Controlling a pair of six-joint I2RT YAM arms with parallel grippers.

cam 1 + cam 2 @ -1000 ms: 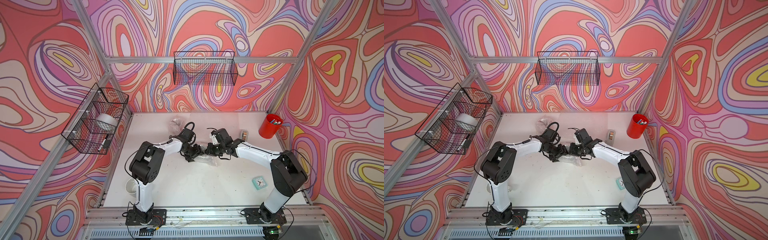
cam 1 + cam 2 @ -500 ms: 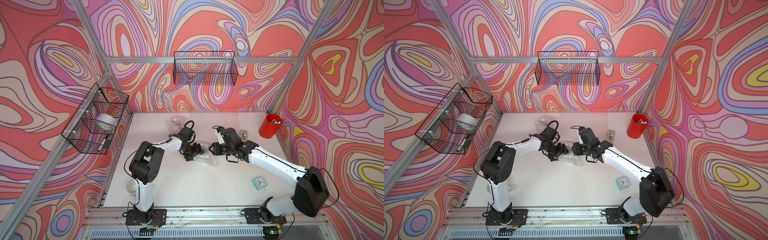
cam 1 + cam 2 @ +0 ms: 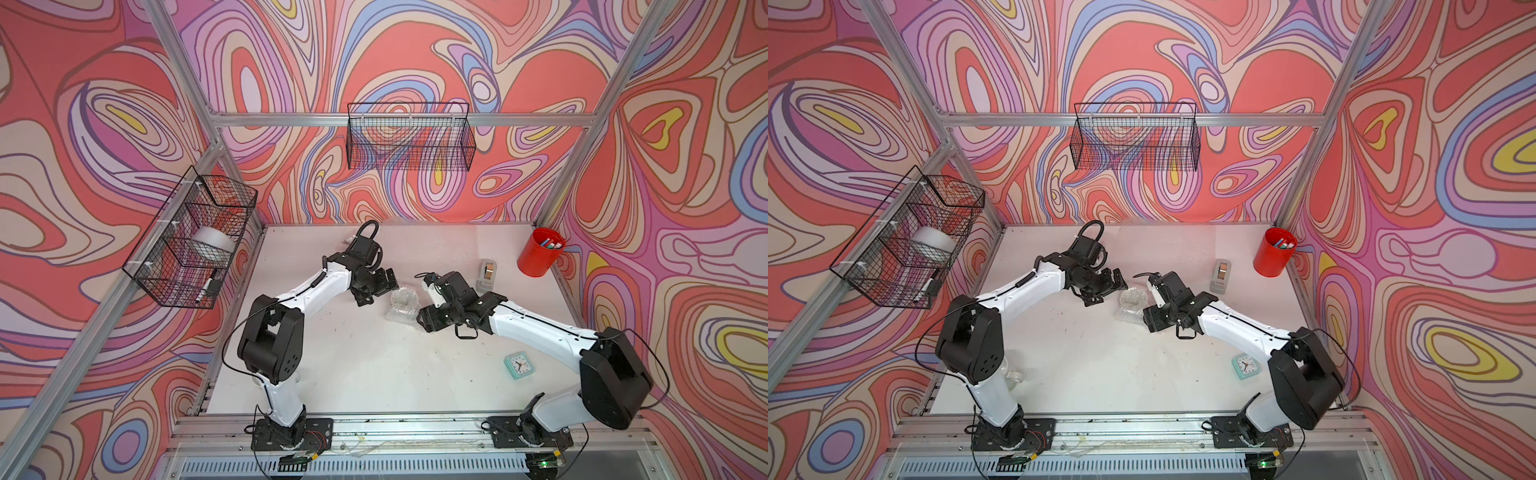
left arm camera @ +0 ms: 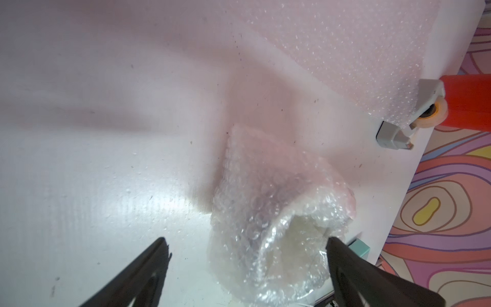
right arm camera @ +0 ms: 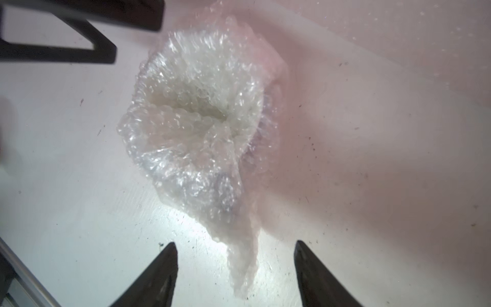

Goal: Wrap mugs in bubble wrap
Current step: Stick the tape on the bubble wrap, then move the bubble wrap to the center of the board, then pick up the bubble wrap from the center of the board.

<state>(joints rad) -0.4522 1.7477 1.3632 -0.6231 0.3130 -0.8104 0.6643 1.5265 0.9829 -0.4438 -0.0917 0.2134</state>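
Left gripper (image 4: 246,240): jaws spread wide and holding nothing; one dark fingertip (image 4: 335,247) lies at the edge of the bubble-wrap bundle (image 4: 273,226), and contact cannot be judged from the left wrist view. Right gripper (image 5: 236,243): jaws likewise parted and empty, with the tapered tail of the bundle reaching into the gap between them and touching neither finger. In both top views the bundle (image 3: 401,303) lies on the white table (image 3: 374,374) between the two grippers, near the table's centre; its crumpled wrap opens onto a pale hollow, and the mug inside is too veiled to identify. A flat bubble wrap sheet (image 4: 345,53) lies farther back on the table, its corner beside the grey tape dispenser (image 3: 487,274). A red pen cup (image 3: 540,251) stands in the far corner on the right arm's side, and a mint alarm clock (image 3: 518,365) lies face-up near the right arm's elbow, well apart from the bundle.
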